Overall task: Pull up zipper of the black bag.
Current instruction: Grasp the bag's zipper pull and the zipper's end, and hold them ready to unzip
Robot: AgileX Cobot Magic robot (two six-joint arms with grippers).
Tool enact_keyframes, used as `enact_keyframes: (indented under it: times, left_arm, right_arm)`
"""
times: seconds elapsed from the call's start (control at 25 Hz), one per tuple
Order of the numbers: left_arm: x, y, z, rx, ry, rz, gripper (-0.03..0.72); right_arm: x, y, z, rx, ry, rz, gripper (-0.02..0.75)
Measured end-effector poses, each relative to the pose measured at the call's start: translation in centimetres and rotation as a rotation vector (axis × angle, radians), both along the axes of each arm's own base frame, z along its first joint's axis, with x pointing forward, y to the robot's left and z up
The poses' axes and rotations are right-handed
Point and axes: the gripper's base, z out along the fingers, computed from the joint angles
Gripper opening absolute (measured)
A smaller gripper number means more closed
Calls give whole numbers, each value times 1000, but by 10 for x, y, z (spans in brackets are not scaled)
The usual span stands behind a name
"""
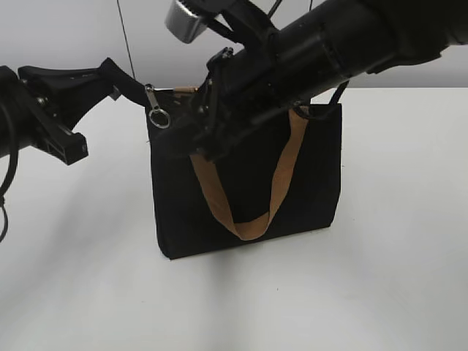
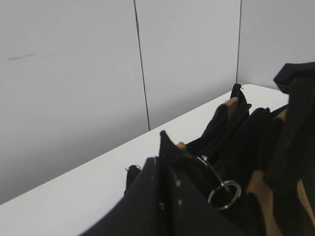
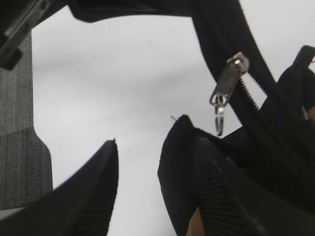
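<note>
The black bag [image 1: 248, 183] is seen standing upright on the white surface [image 1: 380, 278], with a tan strap handle [image 1: 252, 219] hanging in a loop down its front. The zipper [image 1: 155, 106] is found at the bag's top left corner, its ring pull dangling against the fabric. The zipper's loose end is pinched by the left gripper [image 1: 135, 91], whose jaws are closed on the tape to the left of the slider. The right gripper [image 3: 142, 177] is held over the bag's top, close to the zipper; its jaws are parted, and nothing is seen between them. In the left wrist view the ring [image 2: 224, 194] hangs below the slider.
</note>
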Motion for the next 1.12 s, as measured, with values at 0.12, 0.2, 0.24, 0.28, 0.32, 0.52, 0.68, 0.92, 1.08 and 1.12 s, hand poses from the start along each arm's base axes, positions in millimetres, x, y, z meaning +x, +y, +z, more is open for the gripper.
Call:
enact_keyframes:
  times: [0.12, 0.2, 0.24, 0.28, 0.32, 0.52, 0.68, 0.92, 1.08, 1.12]
  left_arm:
    - [0, 0, 0, 0, 0, 0, -8]
    - [0, 0, 0, 0, 0, 0, -8]
    - [0, 0, 0, 0, 0, 0, -8]
    - [0, 0, 0, -1, -1, 0, -8]
    - [0, 0, 0, -1, -1, 0, -8]
    - [0, 0, 0, -4, 1, -1, -8]
    - [0, 0, 0, -6, 2, -1, -8]
    - [0, 0, 0, -7, 2, -1, -8]
    - [0, 0, 0, -7, 2, -1, -8]
    - [0, 0, 0, -7, 2, -1, -8]
  right_arm:
    - [10, 5, -6, 11, 6, -35, 369]
    - [14, 6, -9, 11, 5, -57, 349]
    - [16, 7, -10, 13, 5, -68, 341]
    - [17, 7, -12, 17, 9, -78, 335]
    - [18, 8, -14, 18, 16, -84, 331]
    - [23, 10, -19, 35, 36, -119, 326]
    - [26, 10, -20, 58, 47, -156, 326]
    - [26, 11, -20, 64, 50, -164, 201]
    - [27, 11, -19, 72, 54, -171, 111]
    - [27, 11, -19, 75, 56, -173, 97]
